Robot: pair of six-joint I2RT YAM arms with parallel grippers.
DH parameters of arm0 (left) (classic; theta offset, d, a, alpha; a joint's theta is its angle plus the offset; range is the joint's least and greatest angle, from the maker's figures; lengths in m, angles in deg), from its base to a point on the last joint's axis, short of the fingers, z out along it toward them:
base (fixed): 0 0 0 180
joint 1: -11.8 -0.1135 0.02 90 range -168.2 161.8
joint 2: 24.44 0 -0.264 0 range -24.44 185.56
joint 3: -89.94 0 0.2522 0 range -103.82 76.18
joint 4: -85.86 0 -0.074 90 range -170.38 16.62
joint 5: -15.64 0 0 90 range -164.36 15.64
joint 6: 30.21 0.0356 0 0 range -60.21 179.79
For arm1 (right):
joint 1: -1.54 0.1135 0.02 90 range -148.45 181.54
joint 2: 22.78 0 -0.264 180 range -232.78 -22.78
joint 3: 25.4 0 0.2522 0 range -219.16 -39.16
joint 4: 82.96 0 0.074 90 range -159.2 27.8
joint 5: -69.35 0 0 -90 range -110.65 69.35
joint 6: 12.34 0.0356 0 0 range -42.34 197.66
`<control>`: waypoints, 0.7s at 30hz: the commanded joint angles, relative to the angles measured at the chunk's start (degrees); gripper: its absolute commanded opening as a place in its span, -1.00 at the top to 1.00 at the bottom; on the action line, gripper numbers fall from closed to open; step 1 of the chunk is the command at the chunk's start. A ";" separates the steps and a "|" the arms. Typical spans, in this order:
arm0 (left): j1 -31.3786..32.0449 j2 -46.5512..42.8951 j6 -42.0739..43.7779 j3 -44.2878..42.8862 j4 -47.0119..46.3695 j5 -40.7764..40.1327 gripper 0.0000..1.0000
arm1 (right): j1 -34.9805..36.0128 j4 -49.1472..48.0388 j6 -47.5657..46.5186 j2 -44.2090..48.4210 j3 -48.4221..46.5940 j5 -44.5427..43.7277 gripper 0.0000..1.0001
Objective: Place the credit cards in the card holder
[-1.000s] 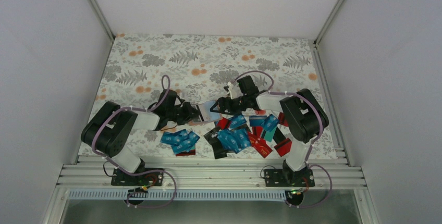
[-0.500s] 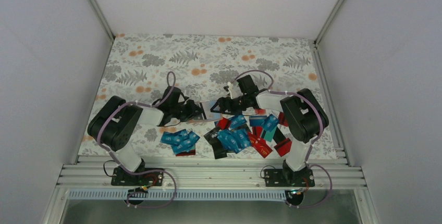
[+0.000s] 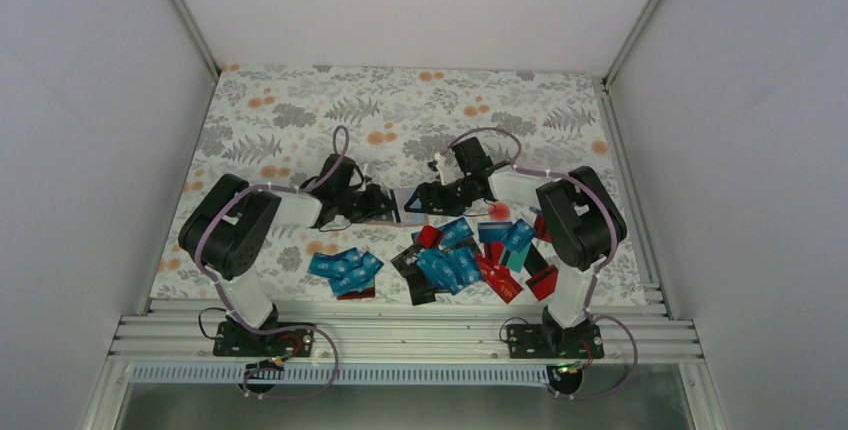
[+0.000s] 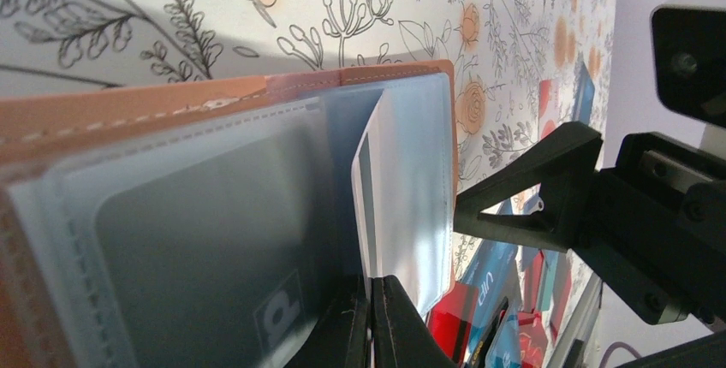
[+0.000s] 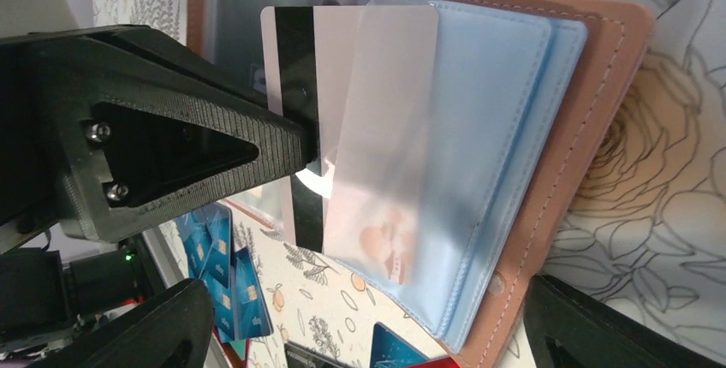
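Observation:
The tan-pink card holder (image 5: 599, 86) lies open on the floral cloth, its clear sleeves up, between the two grippers (image 3: 398, 216). My left gripper (image 4: 371, 308) is shut on a pale credit card (image 5: 295, 86) with a black stripe. The card's far part sits under a clear sleeve. In the left wrist view the card (image 4: 364, 171) stands edge-on above the holder (image 4: 171, 103). My right gripper (image 5: 368, 334) is open, with one finger (image 5: 145, 334) and the other (image 5: 608, 334) wide apart at the holder's edge and holding nothing. From above, the left gripper (image 3: 385, 208) and right gripper (image 3: 420, 200) nearly meet.
Loose blue and teal cards (image 3: 345, 270) lie in front of the left arm. A larger heap of blue, red and black cards (image 3: 470, 262) lies in front of the right arm. White walls enclose the floral table (image 3: 300, 120).
The left arm has swung right and farther from its base, carrying the card up against the holder. The right gripper has shifted slightly back.

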 commanded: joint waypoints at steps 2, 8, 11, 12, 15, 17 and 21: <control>1.12 2.89 6.66 -3.16 9.03 0.99 0.95 | 0.22 2.63 -3.85 -2.19 -4.13 -4.07 -0.83; 1.15 4.35 8.27 -4.76 11.74 1.69 0.95 | 0.25 5.79 -5.10 -3.89 -8.22 -7.78 -0.83; 1.14 4.85 8.45 -5.04 11.86 2.10 0.95 | 0.16 6.72 -5.33 -4.77 -10.53 -9.49 -0.83; 1.18 4.96 8.44 -5.13 11.94 2.29 0.95 | 0.22 6.72 -5.22 -5.08 -11.01 -9.15 -0.83; 1.20 5.37 7.79 -5.15 11.55 2.17 0.95 | 0.23 6.01 -4.53 -5.48 -11.20 -6.87 -0.83; 1.16 5.76 6.85 -4.99 10.16 2.37 0.95 | 0.34 5.16 -3.98 -5.54 -10.37 -5.54 -0.76; 1.24 7.21 4.72 -4.99 7.10 4.16 0.95 | 0.38 2.98 -2.36 -4.75 -7.16 -4.32 -0.75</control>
